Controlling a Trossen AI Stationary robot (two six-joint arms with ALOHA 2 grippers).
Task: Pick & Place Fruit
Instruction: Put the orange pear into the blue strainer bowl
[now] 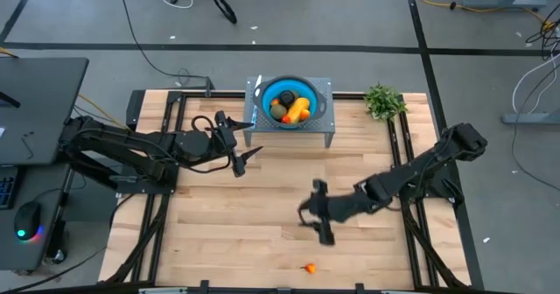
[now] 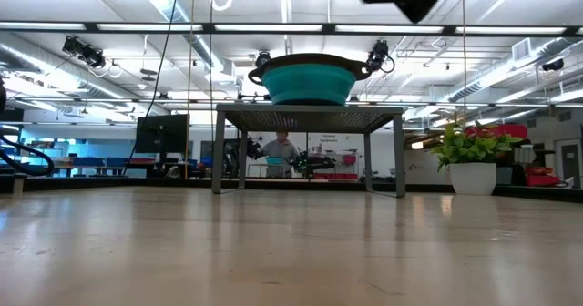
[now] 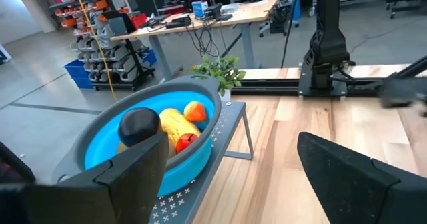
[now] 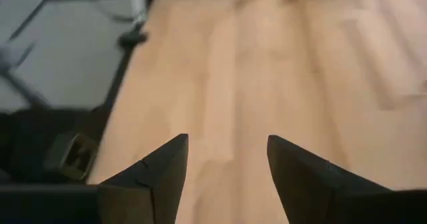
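Bare tabletop [image 1: 262,206] mid-span; tiny orange fruit [image 1: 309,268] near front edge (alone).

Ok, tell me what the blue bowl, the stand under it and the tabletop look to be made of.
Blue bowl: probably soft plastic or silicone, matte, with a darker rim and handles.
Stand: looks like grey metal, a perforated top on thin straight legs, dull finish.
Tabletop: wood, pale planks with visible grain and seams, a light sheen that reflects in the low view.

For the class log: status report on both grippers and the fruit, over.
Left gripper open, empty, beside the blue bowl. Right gripper open, empty, mid-table. Most fruit in bowl; one small orange fruit on table's near edge. Nothing in the way.
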